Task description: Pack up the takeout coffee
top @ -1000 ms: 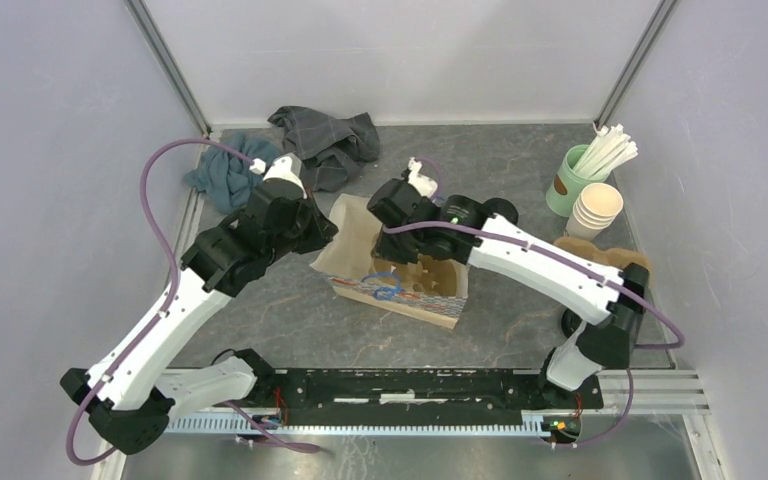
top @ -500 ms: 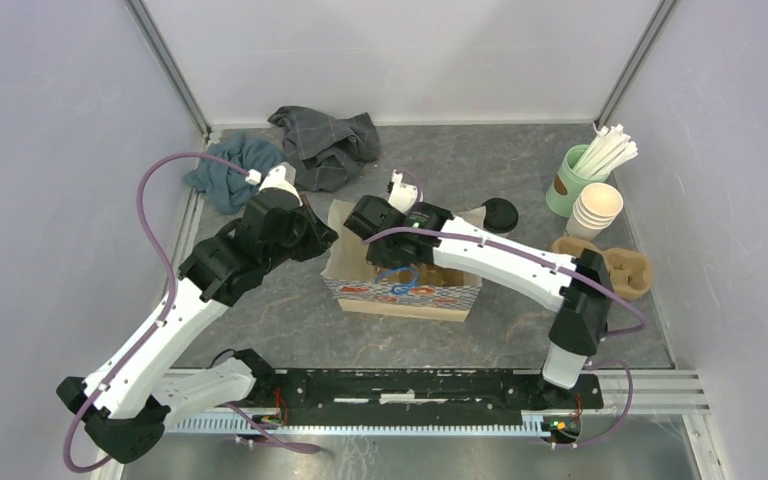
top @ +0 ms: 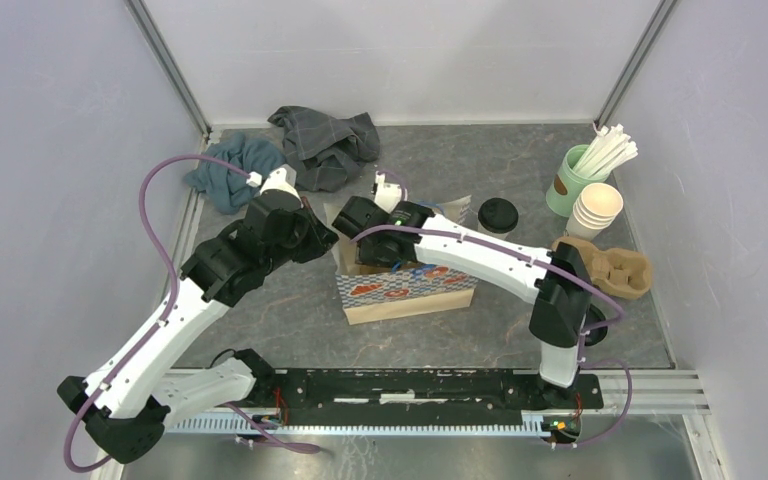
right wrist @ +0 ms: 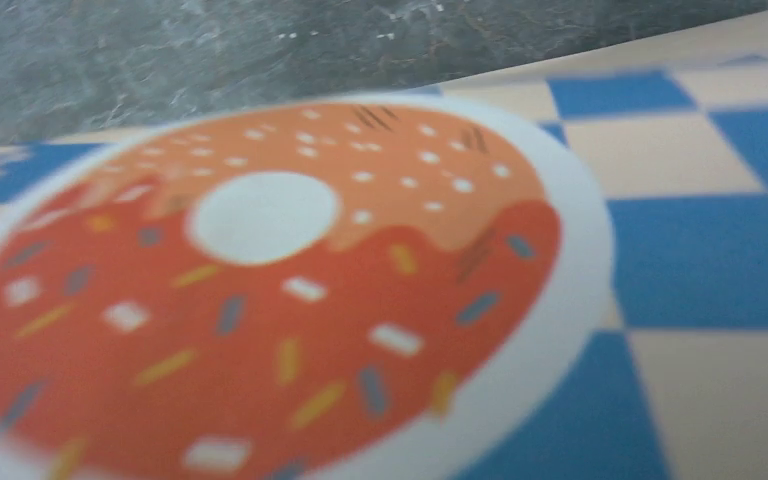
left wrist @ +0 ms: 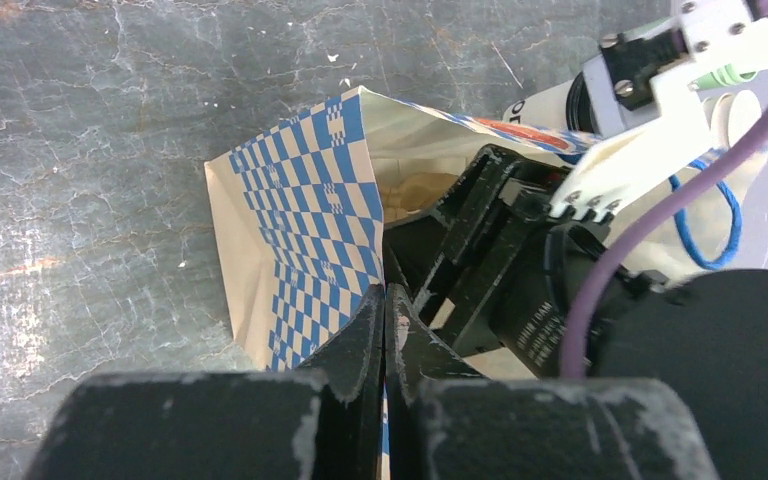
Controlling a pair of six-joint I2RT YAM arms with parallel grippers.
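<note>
The bag [top: 400, 290], paper with blue checks and donut prints, stands open near the middle of the table [top: 290, 300], its mouth facing up. The left gripper [left wrist: 385, 320] is at the bag's left rim with its fingers pressed together, pinching the checked paper edge between them. The right gripper [left wrist: 450, 250] reaches down into the bag's mouth from the right side. Its black body fills much of the opening in the left wrist view, just beside the pinched rim, but I cannot tell whether its jaws are spread or together. The right wrist view shows none of its own fingers, only a blurred, very close donut print and blue checks on the paper, with a strip of table above. The coffee [top: 498, 215] stands upright on the table outside the bag, near the bag's far right corner; from above only its round black lid shows, and neither gripper touches it. Farther right, by the wall, are a green cup of straws [top: 567, 185], a cup stack [top: 597, 208] just in front of it, and a brown carrier [top: 620, 268] nearer the arms' side. A blue cloth [top: 228, 172] and a gray cloth [top: 325, 143] lie crumpled at the far left of the table.
</note>
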